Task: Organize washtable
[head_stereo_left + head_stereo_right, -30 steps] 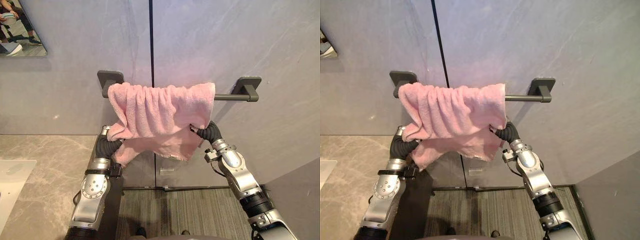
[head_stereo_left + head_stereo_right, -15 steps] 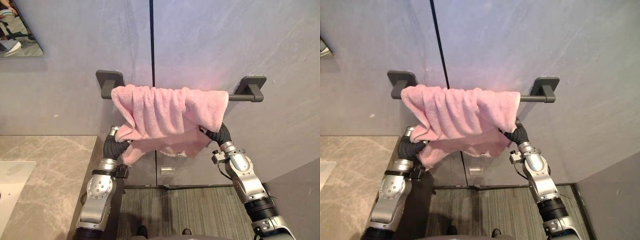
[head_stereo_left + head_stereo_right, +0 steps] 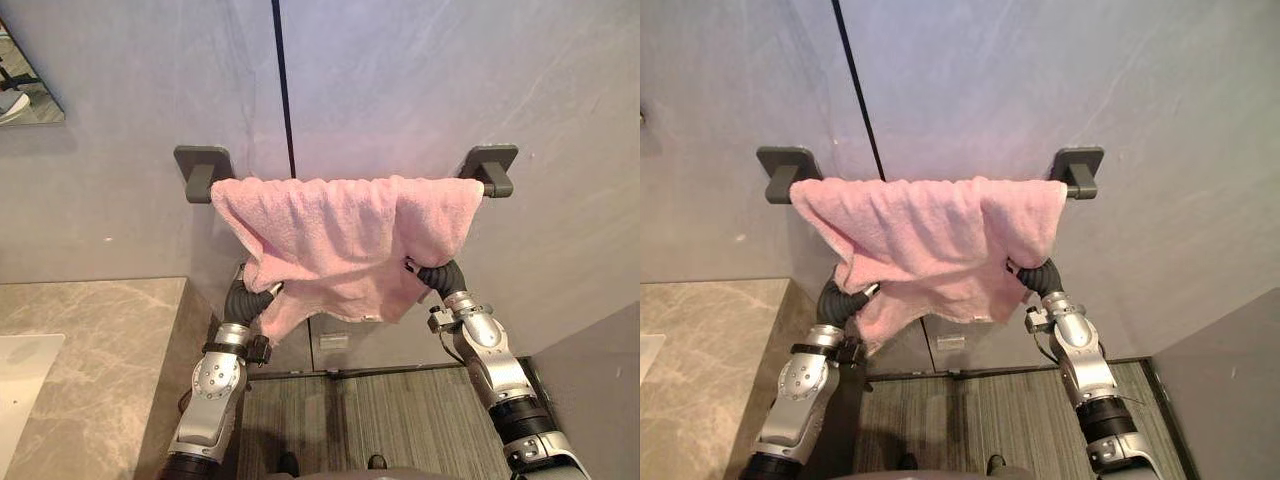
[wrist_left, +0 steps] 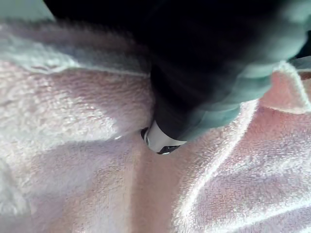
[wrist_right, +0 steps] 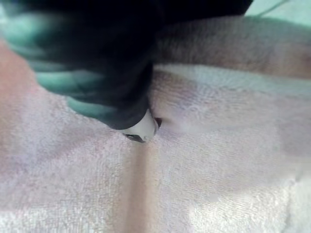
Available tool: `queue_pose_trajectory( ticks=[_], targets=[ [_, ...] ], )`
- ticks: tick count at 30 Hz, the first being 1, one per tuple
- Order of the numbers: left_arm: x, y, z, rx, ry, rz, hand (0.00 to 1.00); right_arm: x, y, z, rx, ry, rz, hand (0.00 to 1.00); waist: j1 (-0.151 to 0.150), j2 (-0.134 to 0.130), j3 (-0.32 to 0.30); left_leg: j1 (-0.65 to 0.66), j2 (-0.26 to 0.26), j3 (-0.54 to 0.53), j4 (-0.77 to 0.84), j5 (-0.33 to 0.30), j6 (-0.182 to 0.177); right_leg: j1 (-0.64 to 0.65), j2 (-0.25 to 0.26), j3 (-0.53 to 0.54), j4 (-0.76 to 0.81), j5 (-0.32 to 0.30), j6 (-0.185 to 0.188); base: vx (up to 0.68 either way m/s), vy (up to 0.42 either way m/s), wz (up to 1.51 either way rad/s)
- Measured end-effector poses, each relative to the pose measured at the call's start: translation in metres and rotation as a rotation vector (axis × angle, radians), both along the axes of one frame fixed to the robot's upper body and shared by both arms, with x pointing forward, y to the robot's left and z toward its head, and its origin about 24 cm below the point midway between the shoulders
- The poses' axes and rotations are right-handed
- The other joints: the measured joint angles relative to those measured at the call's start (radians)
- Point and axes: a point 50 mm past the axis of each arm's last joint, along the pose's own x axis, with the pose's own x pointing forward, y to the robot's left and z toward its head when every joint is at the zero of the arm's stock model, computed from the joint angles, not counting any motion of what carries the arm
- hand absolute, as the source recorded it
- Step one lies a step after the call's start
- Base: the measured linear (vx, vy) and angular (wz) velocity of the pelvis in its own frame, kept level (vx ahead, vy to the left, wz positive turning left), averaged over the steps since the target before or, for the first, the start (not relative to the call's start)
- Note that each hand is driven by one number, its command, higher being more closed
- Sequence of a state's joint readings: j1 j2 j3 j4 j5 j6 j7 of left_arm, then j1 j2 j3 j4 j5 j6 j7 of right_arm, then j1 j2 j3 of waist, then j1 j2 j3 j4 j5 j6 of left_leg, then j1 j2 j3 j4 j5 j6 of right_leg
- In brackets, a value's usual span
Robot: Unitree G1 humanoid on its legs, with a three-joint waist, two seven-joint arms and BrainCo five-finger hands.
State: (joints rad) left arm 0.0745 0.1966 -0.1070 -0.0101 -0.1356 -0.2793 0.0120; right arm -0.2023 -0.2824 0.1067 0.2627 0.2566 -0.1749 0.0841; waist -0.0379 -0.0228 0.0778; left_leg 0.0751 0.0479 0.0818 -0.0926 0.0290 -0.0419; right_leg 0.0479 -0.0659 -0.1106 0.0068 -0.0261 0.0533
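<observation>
A pink towel (image 3: 340, 235) hangs over a dark grey wall bar between its left bracket (image 3: 196, 163) and right bracket (image 3: 490, 165), covering almost the whole bar. My left hand (image 3: 243, 298) reaches up under the towel's lower left corner, where the cloth bunches toward it. On the other side, my right hand (image 3: 440, 275) goes in behind the lower right edge. Only the fingertips are partly hidden by the cloth. In the left wrist view the left hand (image 4: 163, 141) is sunk in pink cloth (image 4: 73, 121). The right hand (image 5: 138, 128) sits the same way in the towel (image 5: 218, 160).
A marble countertop (image 3: 90, 360) with a white basin (image 3: 20, 375) lies at the lower left. A mirror corner (image 3: 25, 85) shows at the upper left. Below the bar is striped floor (image 3: 400, 420), and a grey side wall (image 3: 600, 380) stands at the lower right.
The towel has been spread to the right along the bar and now reaches the right bracket. Both arms have shifted with its lower corners. The camera has also moved.
</observation>
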Motion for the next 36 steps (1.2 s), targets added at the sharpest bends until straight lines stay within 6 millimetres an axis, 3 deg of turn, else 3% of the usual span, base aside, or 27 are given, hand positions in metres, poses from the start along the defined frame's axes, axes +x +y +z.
queue_pose_trajectory(
  ticks=[22, 23, 36],
  targets=[
    [0.001, 0.007, -0.023, -0.025, 0.111, 0.045, 1.0, -0.004, 0.011, -0.014, -0.026, 0.046, 0.012, 1.0, -0.001, 0.024, -0.008, 0.005, 0.0, -0.003, -0.001, 0.0, 0.0, 0.004, 0.002, -0.007, -0.008, 0.001, -0.002, 0.0, -0.001, 0.0],
    [0.001, 0.008, -0.023, -0.025, 0.11, 0.05, 0.0, -0.004, 0.013, -0.014, -0.024, 0.045, 0.014, 0.0, -0.002, 0.024, -0.008, 0.005, 0.001, -0.003, -0.001, 0.0, 0.0, 0.007, 0.003, -0.008, -0.015, 0.004, -0.003, 0.0, 0.0, 0.0],
    [-0.004, 0.021, -0.027, -0.037, 0.123, 0.147, 0.0, -0.011, -0.001, -0.025, -0.004, 0.082, -0.087, 0.0, 0.0, 0.016, -0.008, 0.011, 0.005, 0.001, -0.001, 0.0, 0.0, 0.033, 0.006, -0.004, -0.044, 0.018, -0.004, -0.01, -0.003, -0.01]
  ],
)
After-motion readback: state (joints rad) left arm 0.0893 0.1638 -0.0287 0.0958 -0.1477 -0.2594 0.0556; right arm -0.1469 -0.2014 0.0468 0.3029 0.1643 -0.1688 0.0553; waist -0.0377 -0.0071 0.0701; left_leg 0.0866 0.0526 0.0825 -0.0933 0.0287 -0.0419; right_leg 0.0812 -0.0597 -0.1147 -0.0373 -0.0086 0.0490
